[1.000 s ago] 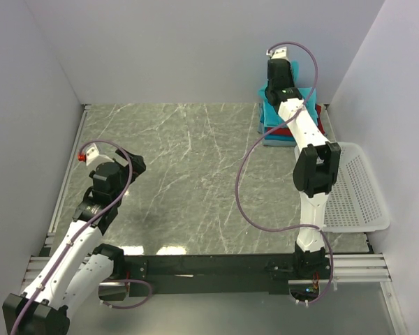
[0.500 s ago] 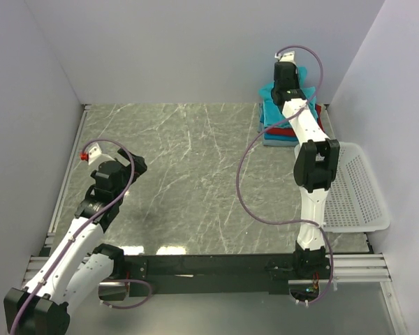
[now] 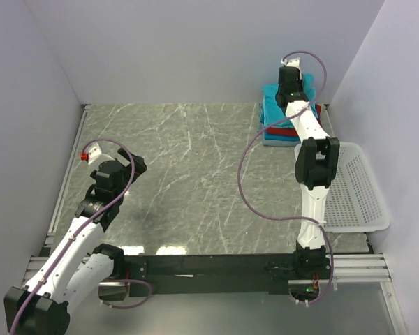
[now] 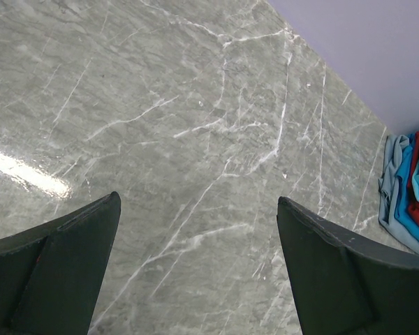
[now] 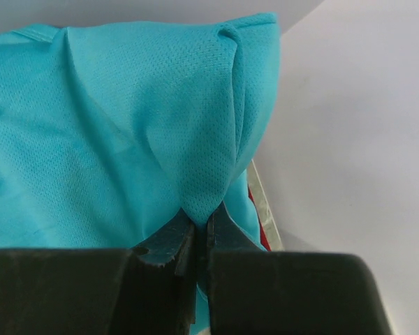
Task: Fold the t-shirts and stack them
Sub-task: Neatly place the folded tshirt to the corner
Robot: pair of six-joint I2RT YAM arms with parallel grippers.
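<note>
A stack of folded t-shirts (image 3: 274,120), teal and blue with one red layer, lies in the far right corner; its edge also shows in the left wrist view (image 4: 410,202). My right gripper (image 5: 201,229) is shut on a pinched fold of the top teal t-shirt (image 5: 119,125) and lowers it onto the stack; in the top view the gripper (image 3: 292,89) is over the stack's far side. My left gripper (image 4: 195,272) is open and empty over the bare marble table (image 4: 195,118), at the near left (image 3: 119,171).
A white lattice basket (image 3: 353,195) stands at the right edge, just in front of the stack. Grey walls close the table at the back and both sides. A metal rail (image 3: 66,181) runs along the left edge.
My right gripper has moved down, to the right and slightly toward the front, with the teal t-shirt fold in it. My left arm has barely moved.
</note>
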